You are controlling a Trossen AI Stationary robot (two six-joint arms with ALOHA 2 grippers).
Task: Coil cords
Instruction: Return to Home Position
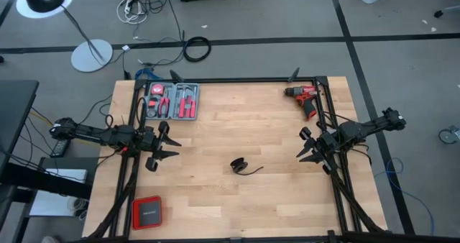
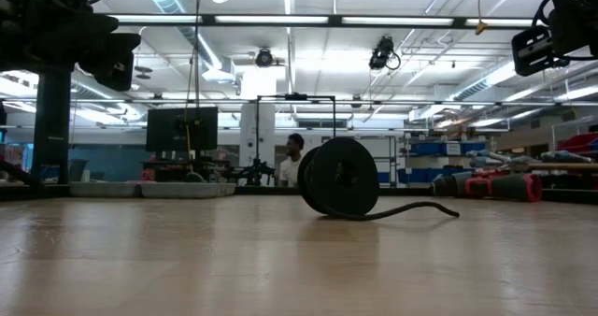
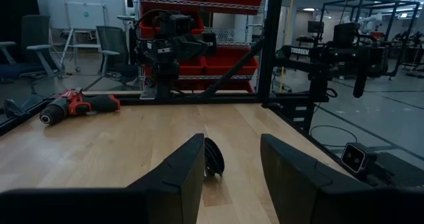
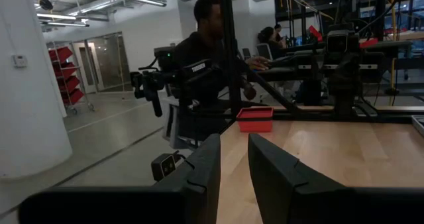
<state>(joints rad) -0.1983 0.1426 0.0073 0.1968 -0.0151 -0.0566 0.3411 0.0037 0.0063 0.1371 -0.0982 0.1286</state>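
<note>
The cord (image 1: 239, 165) is a thin black one wound into a small coil near the middle of the wooden table. The coil stands on its edge (image 2: 341, 178), and a short loose tail (image 2: 411, 210) lies on the wood toward the right. My left gripper (image 1: 175, 147) hovers level at the table's left side, open and pointing at the coil (image 3: 213, 158), well short of it. My right gripper (image 1: 303, 144) hovers level at the right side, open, with nothing between its fingers (image 4: 233, 141). Neither gripper touches the cord.
A red drill (image 1: 305, 99) lies at the far right. An open tool case (image 1: 172, 101) with red-handled pliers sits at the far left, and a red and black box (image 1: 147, 212) at the near left. Black frame rails (image 1: 338, 178) run along the table's sides. A person (image 4: 205, 25) is beyond the table.
</note>
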